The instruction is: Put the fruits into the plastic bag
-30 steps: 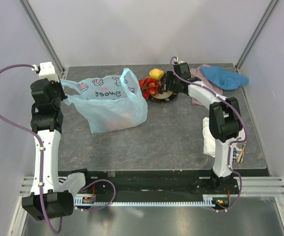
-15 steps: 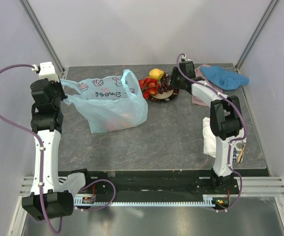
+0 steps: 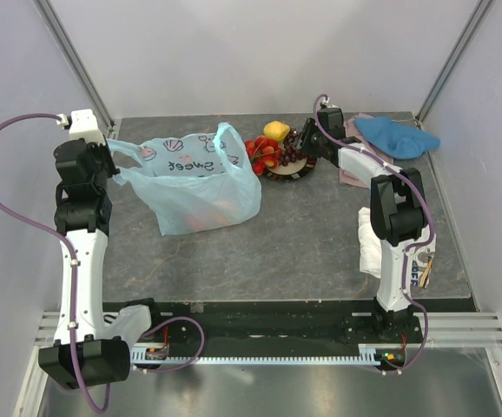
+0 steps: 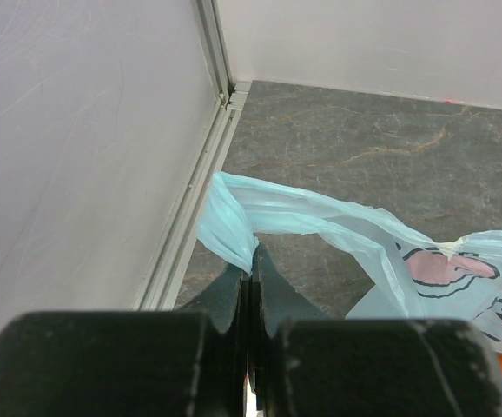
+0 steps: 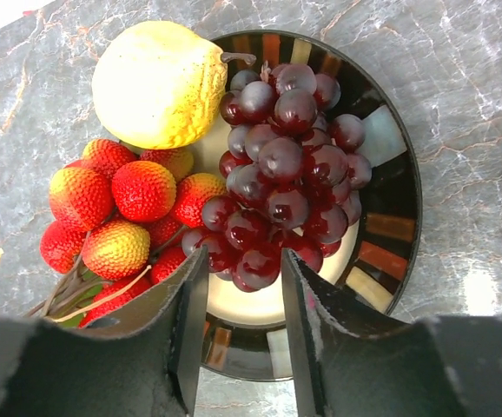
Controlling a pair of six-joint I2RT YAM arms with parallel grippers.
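Light-blue plastic bag (image 3: 194, 187) is sitting toward the far left corner of the table (image 3: 303, 226). The left gripper (image 3: 112, 162) is holding one handle up at the bag's left side. One plate (image 3: 293, 175) of fruits (image 3: 267, 148) is lying by the far edge, just right of the bag. The right gripper (image 3: 300, 146) is hovering over the plate's right half, so the right arm is the nearer one. A reddish-orange tint is showing through the bag wall. One blue cloth (image 3: 396, 136) is lying in the far right corner.

Left wrist: fingers (image 4: 234, 291) are pressing flat together, pinching the bag's handle (image 4: 234, 230).

Right wrist: one bunch of grapes (image 5: 286, 165), one yellow fruit (image 5: 160, 82) and roughly nine small red fruits (image 5: 116, 208) are resting on the plate; some are hidden. The bunch's long axis is running straight away from the gripper, in line with the gap. The jaws are standing about half apart, straddling the bunch's near, narrow end. Whether the fingers (image 5: 190, 321) are touching any grapes, cannot tell. Next move looks like a pinch on that end.
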